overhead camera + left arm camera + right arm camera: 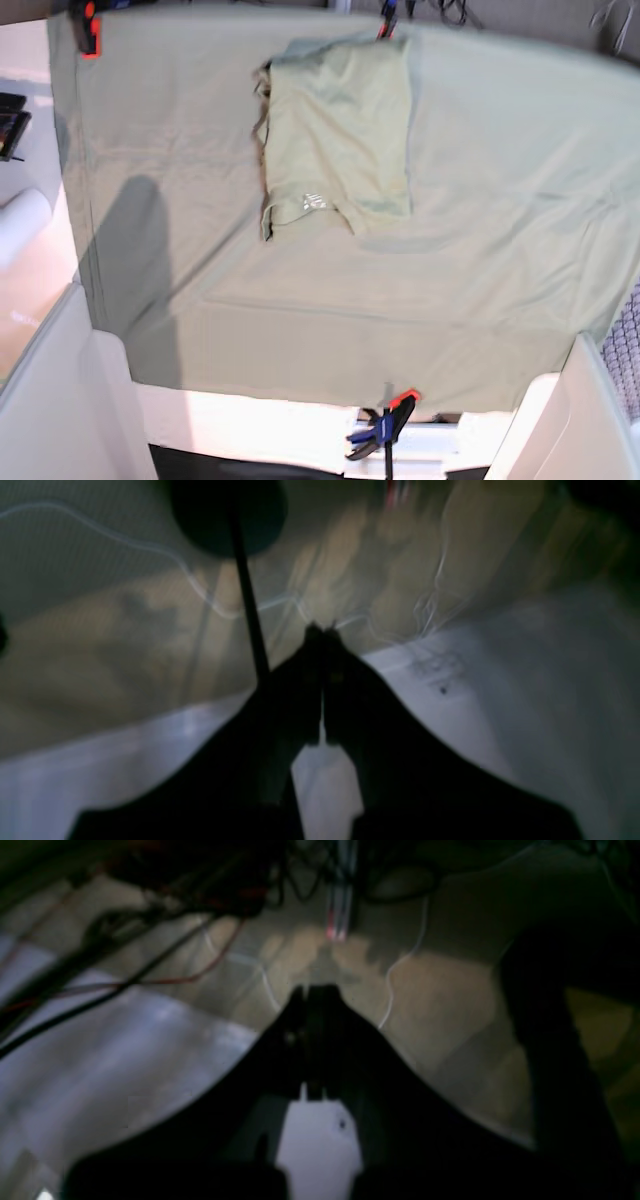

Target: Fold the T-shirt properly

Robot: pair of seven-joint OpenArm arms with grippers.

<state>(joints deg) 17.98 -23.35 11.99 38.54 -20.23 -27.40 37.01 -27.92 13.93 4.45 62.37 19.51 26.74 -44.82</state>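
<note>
Left claw clenched on nothing, tips pressed together; right claw same, clenched and empty. Both wrist views are dark and blurred, looking past the table edge at floor and loose cables, so I'd judge both arms are parked clear of the work area. Parts of both arms show at the lower corners of the base view.

The T-shirt lies folded into a compact upright rectangle on the tablecloth, close to the cloth's far edge and a bit left of its centre. White neck label faces up near the shirt's lower edge. Lower-left corner hangs slightly ragged and the left side shows a rumpled layer poking out, so the fold is roughly done but not crisp.

Clamps pin the tablecloth: blue-orange clamp at its near edge, an orange one at its far-left corner, another at the far edge just above the shirt. That last one sits nearest the shirt, the likeliest snag for any touch-up grasp.
</note>
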